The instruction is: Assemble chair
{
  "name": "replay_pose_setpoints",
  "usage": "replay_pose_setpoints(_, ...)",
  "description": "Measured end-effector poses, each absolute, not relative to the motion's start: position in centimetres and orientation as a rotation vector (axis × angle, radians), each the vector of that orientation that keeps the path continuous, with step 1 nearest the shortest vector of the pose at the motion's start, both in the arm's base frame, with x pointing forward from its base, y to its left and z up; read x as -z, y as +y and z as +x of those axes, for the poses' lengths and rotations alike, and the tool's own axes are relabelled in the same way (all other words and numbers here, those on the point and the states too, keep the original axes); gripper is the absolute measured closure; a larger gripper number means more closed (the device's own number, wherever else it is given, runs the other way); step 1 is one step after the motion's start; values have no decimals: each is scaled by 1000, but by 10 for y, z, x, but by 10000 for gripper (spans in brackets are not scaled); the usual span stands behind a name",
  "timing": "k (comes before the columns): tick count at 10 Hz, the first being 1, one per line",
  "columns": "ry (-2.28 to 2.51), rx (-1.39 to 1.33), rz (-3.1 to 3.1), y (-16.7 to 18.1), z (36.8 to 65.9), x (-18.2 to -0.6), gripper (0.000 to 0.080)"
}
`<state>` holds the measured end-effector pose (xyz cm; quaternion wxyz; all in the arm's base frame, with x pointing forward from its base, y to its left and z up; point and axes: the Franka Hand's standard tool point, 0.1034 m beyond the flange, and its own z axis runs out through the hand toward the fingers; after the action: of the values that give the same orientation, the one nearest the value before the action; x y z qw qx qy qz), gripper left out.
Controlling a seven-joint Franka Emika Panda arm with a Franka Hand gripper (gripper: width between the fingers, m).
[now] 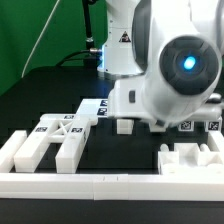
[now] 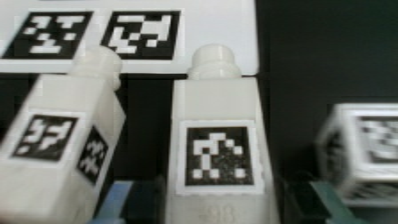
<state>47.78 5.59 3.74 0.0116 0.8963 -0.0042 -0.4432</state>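
Note:
A chunky white chair leg [image 2: 219, 130] with a square tag on its face and a narrow peg at its far end lies between my fingers. My gripper [image 2: 222, 205] is shut on it, one finger [image 2: 118, 200] on each side. A second tagged leg [image 2: 68, 120] lies close beside it, tilted. Another tagged white piece [image 2: 365, 150] shows on the other side. In the exterior view the arm's body hides the gripper; only a small white bit of the leg [image 1: 123, 125] shows under it. Larger white chair pieces [image 1: 50, 140] lie at the exterior view's left.
The marker board [image 2: 107, 35] lies just beyond the legs' peg ends. A blocky white piece [image 1: 190, 155] sits at the exterior view's right. A long low white border bar [image 1: 100, 185] runs along the front. A green backdrop stands behind.

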Motion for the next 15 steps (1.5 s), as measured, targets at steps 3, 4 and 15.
replay_pose_setpoints(3,-9,1257,2856,61,504,-83,514)
replay_pose_setpoints(4,16,1112,2899,61,502,-65,514)
replay_pose_setpoints(15,56,-77,3178,96,574,-137,512)
